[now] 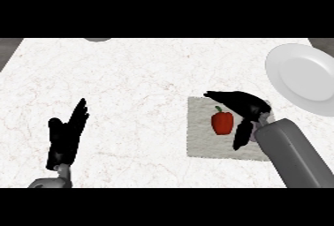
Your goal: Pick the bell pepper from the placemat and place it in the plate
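The desk [143,75] is a pale, white top with faint reddish-brown veining, and no writing, label or brand mark can be read anywhere on it or on the things it carries.

At the left of the view the left hand [64,137] stands near the lower edge, its fingers [79,115] straight and pointing up, holding nothing; it rests there, well apart from everything else. At the far edge of the desk, left of centre, a small grey rounded shape [98,39] is cut off by the top of the view, and what it is cannot be told.

Right of centre lies the placemat [202,143], a light grey square with a rough, speckled surface, flat on the desk. The bell pepper [222,122] sits on it, in the upper middle part of the mat: bright red, smooth, longer than wide, with a short green stem [218,108] at its far end.

The right hand [244,106] arches over the pepper from the right, its forearm [294,154] coming in from the lower right corner. Its fingers are spread and only partly curled: one reaches leftward beyond the pepper's stem, another hangs down just beside the pepper's right side. They bracket the pepper but have not closed on it, and whether any touches it cannot be told.

At the far right the plate [306,77], plain white and round, lies near the mat's upper right corner, partly cut off by the view's edge.
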Controlling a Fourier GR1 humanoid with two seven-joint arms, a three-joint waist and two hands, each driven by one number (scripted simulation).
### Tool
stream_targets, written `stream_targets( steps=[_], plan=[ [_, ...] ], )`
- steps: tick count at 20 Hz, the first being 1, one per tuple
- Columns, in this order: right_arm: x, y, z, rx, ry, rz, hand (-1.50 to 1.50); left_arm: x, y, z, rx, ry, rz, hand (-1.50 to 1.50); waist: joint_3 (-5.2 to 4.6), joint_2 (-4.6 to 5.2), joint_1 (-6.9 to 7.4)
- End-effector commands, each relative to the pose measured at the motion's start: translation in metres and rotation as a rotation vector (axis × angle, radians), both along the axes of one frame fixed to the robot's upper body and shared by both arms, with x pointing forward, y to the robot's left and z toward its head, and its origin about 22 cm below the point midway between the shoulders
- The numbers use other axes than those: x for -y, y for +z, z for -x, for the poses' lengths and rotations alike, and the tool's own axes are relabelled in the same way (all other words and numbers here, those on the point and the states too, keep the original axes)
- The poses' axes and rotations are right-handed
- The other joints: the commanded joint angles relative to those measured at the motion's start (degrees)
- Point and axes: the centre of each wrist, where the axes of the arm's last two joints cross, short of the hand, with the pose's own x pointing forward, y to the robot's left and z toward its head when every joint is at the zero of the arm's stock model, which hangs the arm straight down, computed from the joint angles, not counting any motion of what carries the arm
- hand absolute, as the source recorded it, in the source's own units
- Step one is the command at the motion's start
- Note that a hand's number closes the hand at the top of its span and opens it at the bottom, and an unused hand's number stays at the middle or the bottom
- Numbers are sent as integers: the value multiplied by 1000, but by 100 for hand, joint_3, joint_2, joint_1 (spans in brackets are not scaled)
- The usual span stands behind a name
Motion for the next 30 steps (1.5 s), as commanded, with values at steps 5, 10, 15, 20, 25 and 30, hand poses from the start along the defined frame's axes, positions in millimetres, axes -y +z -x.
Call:
stream_targets(
  steps=[5, 10, 15, 20, 25, 30],
  plan=[
    [9, -16, -12, 43, 69, 16, 150, 6, -13, 2, -15, -1, -6, 0, 2, 11, 29],
    [4, -23, -6, 132, 77, 17, 150, 0, -5, 0, 3, -5, -17, 0, 1, 4, 10],
    [4, -9, 3, 253, -8, -7, 150, -2, -1, 13, 0, -1, 5, 0, 1, -10, -14],
    [56, 14, -6, 403, -28, -50, 150, 4, 3, -1, 11, 16, -4, 0, 2, -6, -35],
    [144, 27, 9, 501, 0, -114, 150, -6, -11, 7, -6, -3, 3, 0, 2, 5, -22],
    [176, 50, 23, 632, -68, -258, 150, 11, -2, -5, 10, 6, 1, 0, 2, -5, -79]
  ],
)
